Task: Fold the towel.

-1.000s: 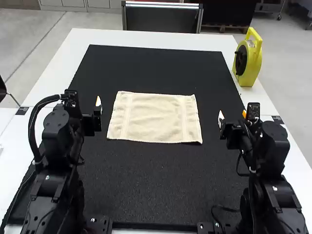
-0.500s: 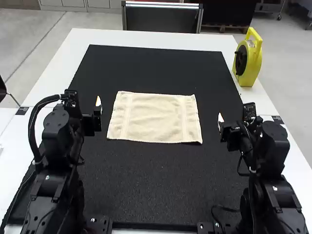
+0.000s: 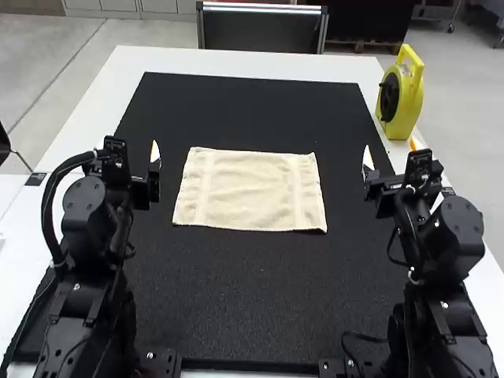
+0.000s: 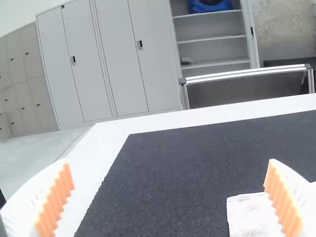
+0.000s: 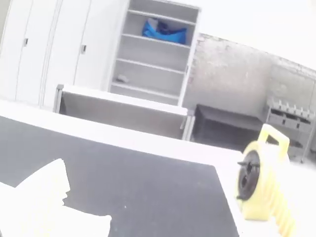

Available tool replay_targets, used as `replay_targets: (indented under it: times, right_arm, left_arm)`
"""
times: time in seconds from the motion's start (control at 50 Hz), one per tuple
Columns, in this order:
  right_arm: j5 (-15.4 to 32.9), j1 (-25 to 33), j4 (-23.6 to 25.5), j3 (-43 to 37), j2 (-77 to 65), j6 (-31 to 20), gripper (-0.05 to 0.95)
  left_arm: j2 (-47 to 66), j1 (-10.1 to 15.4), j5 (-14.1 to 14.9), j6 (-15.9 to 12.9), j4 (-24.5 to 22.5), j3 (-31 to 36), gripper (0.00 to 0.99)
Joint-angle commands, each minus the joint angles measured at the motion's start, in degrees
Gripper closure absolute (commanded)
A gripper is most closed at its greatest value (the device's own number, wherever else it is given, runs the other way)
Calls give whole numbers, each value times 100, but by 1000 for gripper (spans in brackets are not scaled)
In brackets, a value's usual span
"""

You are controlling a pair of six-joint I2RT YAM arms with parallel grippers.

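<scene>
Black mat (image 3: 260,299) | cream towel (image 3: 250,189) spread flat, banded | left gripper (image 3: 154,153), right gripper (image 3: 390,151): wide

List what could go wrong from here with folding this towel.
The towel lies flat on the black mat, so the left gripper or right gripper might skim its edge without catching cloth, or scrape the mat. The yellow reel stands beyond the right gripper; a wide swing could bump it.

High view: matt, textured cloth at towel (image 3: 248,189), mid-frame, matt, finely rough at mat (image 3: 252,299), centre, smooth at tabletop (image 3: 173,61), upper left, smooth, plastic-looking at yellow reel (image 3: 407,102), upper right.
</scene>
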State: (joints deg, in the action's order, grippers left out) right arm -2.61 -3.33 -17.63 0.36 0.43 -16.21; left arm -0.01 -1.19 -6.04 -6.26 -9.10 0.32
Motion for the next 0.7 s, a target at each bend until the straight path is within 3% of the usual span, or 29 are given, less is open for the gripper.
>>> replay_targets:
  times: [0.0, 0.16, 0.34, 0.42, 0.48, 0.52, 0.58, 0.68]
  right_arm:
    - [156, 184, -74, -18, -34, 276, 2]
    - [-389, 615, -136, 491, 327, 601, 3]
    - [-600, 1133, -276, 1836, 2190, 1216, 2]
    - [-635, 1344, -268, 2416, 3113, 1454, 0]
    - [-829, 1467, -241, 2724, 3710, 1665, -3]
    - [-873, 1493, -241, 2812, 3992, 1779, -3]
    - [-1013, 1511, -241, 2864, 4334, 1963, -7]
    - [-1110, 1467, -188, 2838, 4730, 2210, -7]
  left_arm:
    - [-8, -57, -152, -235, -223, 3, 89]
    - [19, -65, -169, -235, -294, 364, 89]
    - [572, -74, -239, -218, -250, 1164, 90]
    - [1214, -48, -310, 143, -259, 1647, 90]
    - [1900, -57, -319, 688, -48, 2043, 89]
    - [2304, -65, -310, 890, 58, 2201, 89]
    - [2910, -74, -310, 1004, 154, 2341, 87]
    - [3745, -101, -380, 1004, -109, 2377, 87]
